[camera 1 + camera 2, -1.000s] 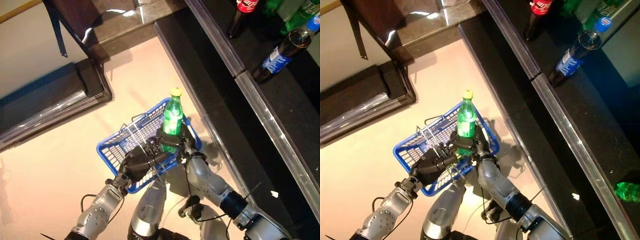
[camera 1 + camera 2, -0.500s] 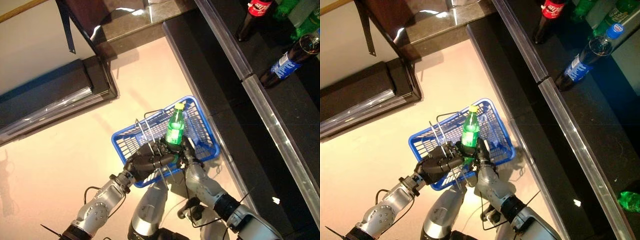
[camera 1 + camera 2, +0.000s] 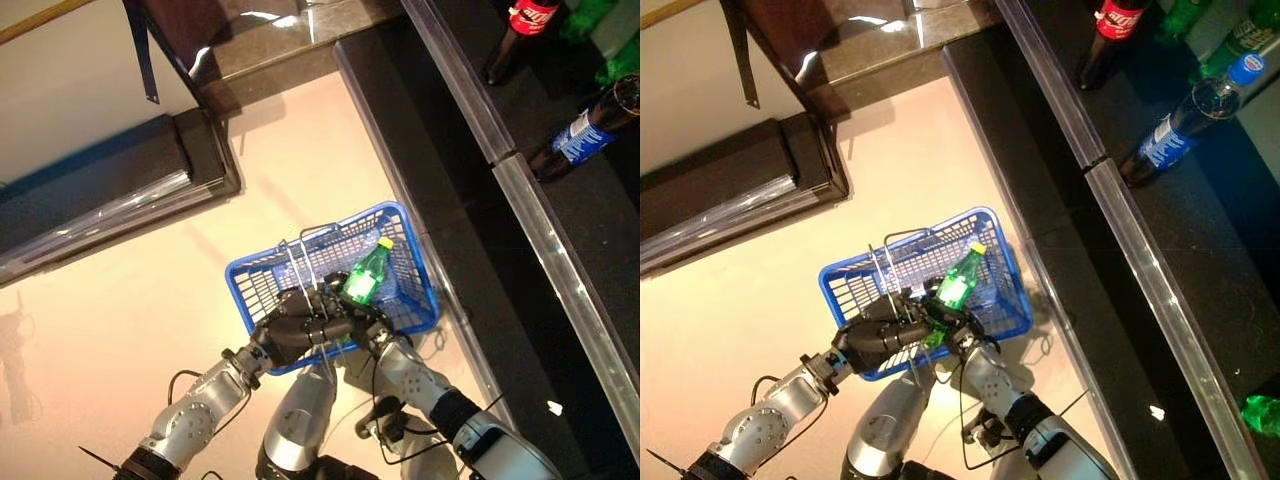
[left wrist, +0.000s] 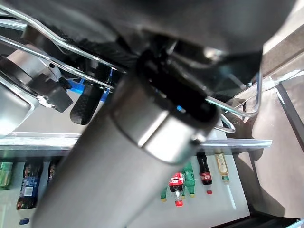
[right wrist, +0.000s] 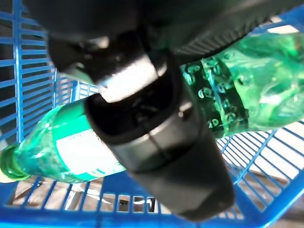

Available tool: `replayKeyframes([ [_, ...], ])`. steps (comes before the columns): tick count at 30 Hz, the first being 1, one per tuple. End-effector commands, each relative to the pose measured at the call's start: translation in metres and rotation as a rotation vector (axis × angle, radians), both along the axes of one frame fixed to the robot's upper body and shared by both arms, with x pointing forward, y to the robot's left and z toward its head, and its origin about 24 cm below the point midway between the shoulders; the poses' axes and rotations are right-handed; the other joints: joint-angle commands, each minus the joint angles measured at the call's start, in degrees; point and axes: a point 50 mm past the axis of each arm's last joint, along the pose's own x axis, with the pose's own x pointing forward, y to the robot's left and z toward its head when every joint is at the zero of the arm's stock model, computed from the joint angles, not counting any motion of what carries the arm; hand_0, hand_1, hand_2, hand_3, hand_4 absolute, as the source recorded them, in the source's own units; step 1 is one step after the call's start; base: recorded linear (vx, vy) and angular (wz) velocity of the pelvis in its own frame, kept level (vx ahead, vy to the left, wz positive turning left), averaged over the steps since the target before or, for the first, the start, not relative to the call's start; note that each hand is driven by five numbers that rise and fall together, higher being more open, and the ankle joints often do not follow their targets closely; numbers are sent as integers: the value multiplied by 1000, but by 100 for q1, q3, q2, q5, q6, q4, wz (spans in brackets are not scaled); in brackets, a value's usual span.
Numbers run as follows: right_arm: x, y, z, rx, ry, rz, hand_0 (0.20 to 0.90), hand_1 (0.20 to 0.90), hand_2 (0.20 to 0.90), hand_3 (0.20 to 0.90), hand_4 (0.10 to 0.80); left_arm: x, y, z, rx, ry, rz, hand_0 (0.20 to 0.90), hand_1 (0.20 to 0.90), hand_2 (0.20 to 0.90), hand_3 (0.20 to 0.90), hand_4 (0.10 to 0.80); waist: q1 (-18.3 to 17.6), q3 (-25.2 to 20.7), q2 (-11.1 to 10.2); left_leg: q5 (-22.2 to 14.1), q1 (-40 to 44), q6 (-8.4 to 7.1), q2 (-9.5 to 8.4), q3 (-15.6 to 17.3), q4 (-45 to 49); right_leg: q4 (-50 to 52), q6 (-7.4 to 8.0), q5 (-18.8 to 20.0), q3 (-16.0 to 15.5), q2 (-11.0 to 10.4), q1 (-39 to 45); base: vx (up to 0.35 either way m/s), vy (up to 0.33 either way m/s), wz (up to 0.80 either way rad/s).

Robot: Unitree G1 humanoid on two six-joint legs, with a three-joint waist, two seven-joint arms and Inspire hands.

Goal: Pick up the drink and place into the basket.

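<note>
A green drink bottle point(image 3: 362, 282) with a yellow cap lies slanted inside the blue wire basket point(image 3: 246, 300), cap pointing toward the far right corner. My right hand point(image 3: 368, 322) is shut on the bottle's lower body; in the right wrist view the thumb crosses the bottle point(image 5: 66, 156) above the basket mesh point(image 5: 33, 85). My left hand point(image 3: 296, 330) is curled round the basket's metal wire handles point(image 3: 296, 262) at the near rim, right beside the right hand. The left wrist view shows the handles point(image 4: 237, 118) running past the hand.
A long dark counter with a metal edge point(image 3: 530, 210) runs along the right. On it stand a red-labelled cola bottle point(image 3: 520, 25) and a blue-labelled one point(image 3: 585, 125); a green bottle point(image 3: 1262, 412) lies further along. A dark low platform point(image 3: 100, 195) is at the left.
The bottle has gone from upright above the basket to slanted and lower, down among the basket walls, with my right hand still on it. The camera has shifted too.
</note>
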Motion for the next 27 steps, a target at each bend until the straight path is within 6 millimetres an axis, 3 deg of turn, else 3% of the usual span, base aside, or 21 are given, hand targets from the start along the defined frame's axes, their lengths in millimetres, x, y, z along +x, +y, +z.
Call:
replayKeyframes([
  [1,17,49,45,288,-128,144,300,300,300,200,100,-35,-55,139,-484,-712,-466,300,300,300,200,100,-15,-244,265,-633,307,426,-219,1,348,-414,-211,1164,20,112,-120,12,-9,9],
  [2,17,49,45,288,-128,145,309,309,309,211,111,-35,-55,139,-484,-712,-467,300,300,300,200,100,-14,-243,266,-633,307,426,-218,1,347,-415,-211,1164,20,113,-120,4,-3,5],
  [3,18,48,45,283,-125,150,382,382,382,296,196,-35,-55,139,-479,-713,-471,300,300,300,200,100,-15,-241,267,-634,302,429,-217,8,353,-406,-205,1169,20,103,-129,0,0,0],
  [4,21,44,45,254,-115,152,392,392,392,307,207,-36,-56,139,-472,-702,-485,300,300,300,200,100,-11,-236,268,-634,289,436,-217,16,363,-387,-195,1178,16,81,-148,0,0,0],
  [5,25,40,47,251,-115,145,300,300,300,200,100,-36,-57,140,-468,-696,-493,300,300,300,200,100,3,-228,265,-631,278,441,-221,10,370,-366,-191,1182,8,66,-161,0,0,0],
  [6,29,37,49,248,-115,135,300,300,300,200,100,-36,-57,141,-463,-692,-500,300,300,300,200,100,15,-224,263,-629,270,446,-227,3,376,-345,-187,1183,0,55,-171,50,-48,0],
  [8,41,23,55,246,-118,95,385,385,385,299,199,-36,-57,142,-450,-678,-513,300,300,300,200,100,58,-235,249,-631,274,453,-233,-24,381,-328,-183,1185,-19,47,-162,50,-40,0],
  [9,45,19,57,240,-121,77,540,540,540,480,380,-36,-57,142,-448,-675,-518,300,300,300,200,100,74,-238,246,-633,274,457,-235,-28,383,-326,-183,1183,-25,45,-158,32,-15,3],
  [10,51,11,59,234,-122,51,754,754,754,730,630,-36,-56,143,-445,-670,-523,300,300,300,200,100,93,-243,245,-641,269,462,-241,-32,394,-310,-181,1184,-28,40,-166,42,-11,3],
  [11,57,1,62,229,-124,20,900,900,900,900,800,-35,-54,144,-442,-667,-523,300,300,300,200,100,109,-250,241,-647,268,469,-240,-32,391,-301,-175,1187,-35,34,-174,37,-3,5],
  [16,66,-15,65,235,-116,-38,900,900,900,900,800,-33,-52,145,-448,-650,-517,300,300,300,200,100,135,-239,234,-673,261,501,-247,-24,407,-238,-157,1191,-26,5,-227,10,1,2],
  [27,62,-19,61,245,-146,-41,900,900,900,900,800,-32,-48,141,-436,-658,-474,300,300,300,200,100,100,-180,232,-699,264,541,-243,23,423,-188,-112,1206,10,-33,-274,0,0,0],
])
